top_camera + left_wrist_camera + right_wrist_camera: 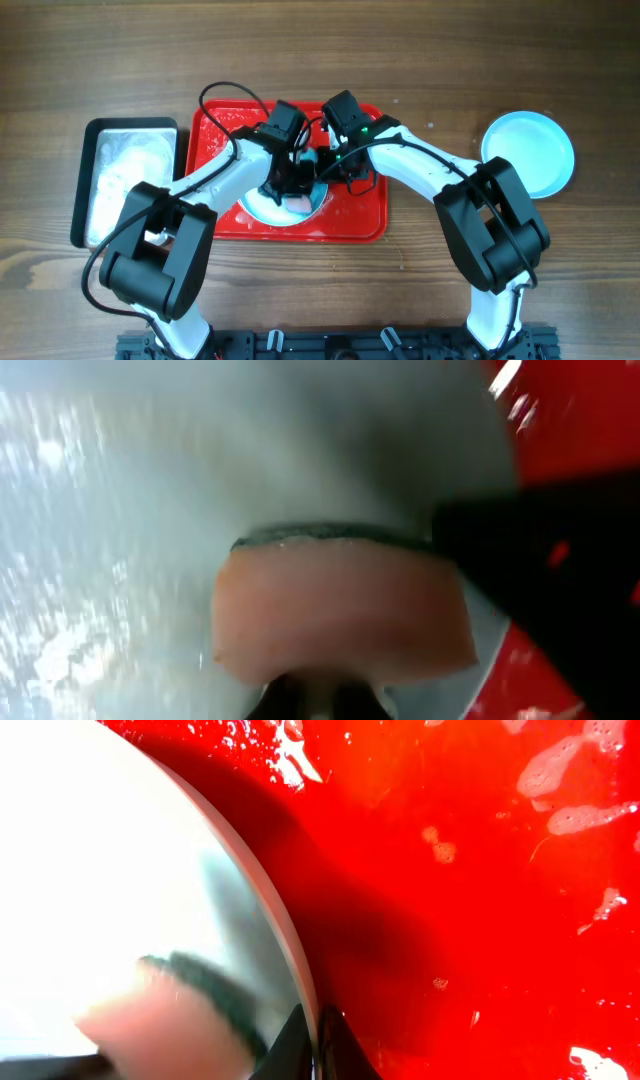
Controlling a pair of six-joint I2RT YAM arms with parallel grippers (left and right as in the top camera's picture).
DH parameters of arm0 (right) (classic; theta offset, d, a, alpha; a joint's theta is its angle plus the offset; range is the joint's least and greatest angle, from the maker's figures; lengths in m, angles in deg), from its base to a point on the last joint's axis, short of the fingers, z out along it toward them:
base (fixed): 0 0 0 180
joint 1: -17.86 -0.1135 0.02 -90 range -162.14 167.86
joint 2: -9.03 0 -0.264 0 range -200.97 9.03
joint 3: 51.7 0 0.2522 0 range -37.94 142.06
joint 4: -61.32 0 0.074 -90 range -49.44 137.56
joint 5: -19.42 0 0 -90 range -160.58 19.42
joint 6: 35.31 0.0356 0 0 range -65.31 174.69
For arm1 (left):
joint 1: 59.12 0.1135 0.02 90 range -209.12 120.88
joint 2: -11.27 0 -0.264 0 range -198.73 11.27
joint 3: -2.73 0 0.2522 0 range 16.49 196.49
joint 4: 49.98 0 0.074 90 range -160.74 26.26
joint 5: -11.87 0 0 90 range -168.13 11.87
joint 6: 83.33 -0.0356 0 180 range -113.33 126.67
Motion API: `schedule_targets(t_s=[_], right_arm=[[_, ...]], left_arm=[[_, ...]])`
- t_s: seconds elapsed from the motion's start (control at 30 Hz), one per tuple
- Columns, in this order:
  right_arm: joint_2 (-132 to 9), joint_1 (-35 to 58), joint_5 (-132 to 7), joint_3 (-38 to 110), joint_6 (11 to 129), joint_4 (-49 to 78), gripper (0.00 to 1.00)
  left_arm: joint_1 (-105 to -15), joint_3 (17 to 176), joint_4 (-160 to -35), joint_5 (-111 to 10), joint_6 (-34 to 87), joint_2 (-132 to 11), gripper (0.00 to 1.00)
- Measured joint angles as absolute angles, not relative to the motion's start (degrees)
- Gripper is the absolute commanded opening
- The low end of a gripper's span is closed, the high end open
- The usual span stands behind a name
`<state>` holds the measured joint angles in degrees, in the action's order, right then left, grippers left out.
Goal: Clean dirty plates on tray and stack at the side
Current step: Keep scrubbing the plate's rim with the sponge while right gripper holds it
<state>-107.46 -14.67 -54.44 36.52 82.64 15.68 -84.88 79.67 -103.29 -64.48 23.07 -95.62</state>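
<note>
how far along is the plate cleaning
Done: one plate sits on the table, right of the tray. In hand: the left gripper presses a pink sponge on a second plate in the tray while the right gripper pinches its rim. Left: finishing and stacking it; no other plate shows.

Robot lab (wooden table (60,60), two arms (160,240))

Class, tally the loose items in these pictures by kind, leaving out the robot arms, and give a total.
Red tray: 1
Turquoise plates: 2, the tray plate and the table plate
Grey pan: 1
Pink sponge: 1
Total: 5
</note>
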Motion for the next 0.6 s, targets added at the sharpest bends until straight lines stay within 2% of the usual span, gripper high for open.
schedule_targets(t_s=[0.27,0.43,0.6], right_arm=[[-107.7,-15.5,-53.6,36.5,82.5,16.3,0.04],[-107.8,-15.5,-53.4,36.5,83.4,17.0,0.04],[-107.8,-15.5,-53.5,36.5,83.6,17.1,0.04]], left_arm=[[-80.8,79.8,-109.3,-67.3,30.4,-95.3,0.04],[-76.6,79.0,-105.1,-70.7,36.6,-94.6,0.04],[-76.0,79.0,-101.8,-80.2,39.5,-94.5,0.04]])
